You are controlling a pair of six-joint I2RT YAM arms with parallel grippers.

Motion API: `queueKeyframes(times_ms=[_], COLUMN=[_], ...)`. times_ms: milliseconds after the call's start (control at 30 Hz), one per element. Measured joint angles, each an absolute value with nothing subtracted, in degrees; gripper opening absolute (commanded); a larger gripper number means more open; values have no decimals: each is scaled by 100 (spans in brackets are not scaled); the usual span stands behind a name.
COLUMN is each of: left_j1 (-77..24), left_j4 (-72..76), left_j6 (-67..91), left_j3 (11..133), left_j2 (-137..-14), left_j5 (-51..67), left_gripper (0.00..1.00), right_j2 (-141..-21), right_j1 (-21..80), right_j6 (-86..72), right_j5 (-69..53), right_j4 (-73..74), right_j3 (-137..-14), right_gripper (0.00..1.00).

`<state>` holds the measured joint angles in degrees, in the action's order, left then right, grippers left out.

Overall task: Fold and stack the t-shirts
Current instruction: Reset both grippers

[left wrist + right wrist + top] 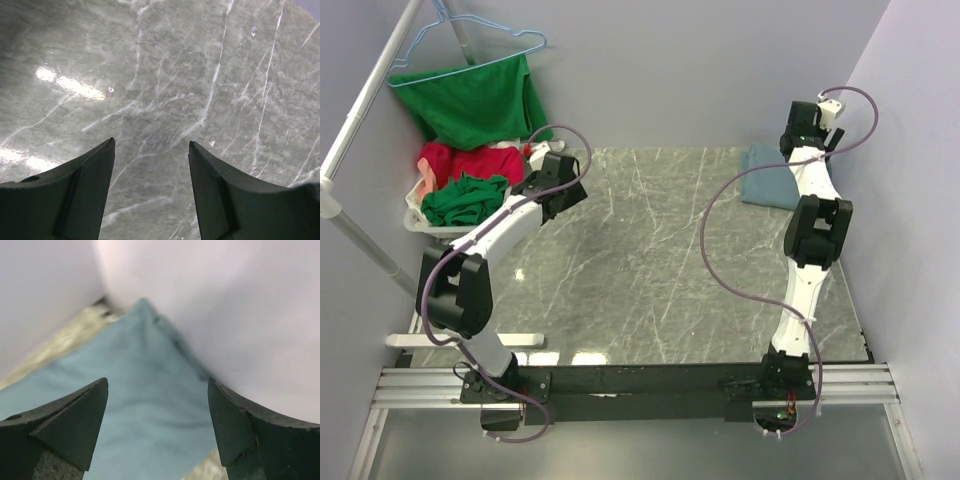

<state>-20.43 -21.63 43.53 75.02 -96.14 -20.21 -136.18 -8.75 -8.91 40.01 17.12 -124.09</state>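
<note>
My right gripper point(157, 385) stands wide open and holds nothing. Just below it lies the folded grey-blue t-shirt point(135, 410), at the far right corner of the table point(650, 260), beside the wall point(250, 315). My left gripper point(151, 143) is also open and empty, above the bare marble. The red t-shirt point(455, 160) and a dark green t-shirt point(465, 200) lie in a basket point(417, 218) at the left.

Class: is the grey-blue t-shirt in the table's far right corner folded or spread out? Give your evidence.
Folded. The grey-blue t-shirt lies as a compact, straight-edged pad with no sleeves showing.
</note>
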Motion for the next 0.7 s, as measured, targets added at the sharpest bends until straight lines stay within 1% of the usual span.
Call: queueKeyframes(times_ms=[167,267,533,700], left_j1=[-2047,-2045,-2047,-2062], left_j4=[-2261,-2349,-2342,-2342], left_j6=[4353,4348,4252,4171], left_j3=[7502,7502,7214,7011], left_j2=[-9430,-9299,-8604,-8294], left_j5=[-2196,-2252,-2180,-2073], left_gripper=[66,66,66,66], right_j2=[-12862,-12466,-11161,-9953], right_j1=[-576,-298,934,1667], right_j6=[-1389,-1594,-1712,-1846], right_j5=[3238,2801,2036,1441], right_j4=[2043,2117,2121,2095], right_j3=[-11946,-11458,-9249,-8075], right_gripper=[86,86,85,83])
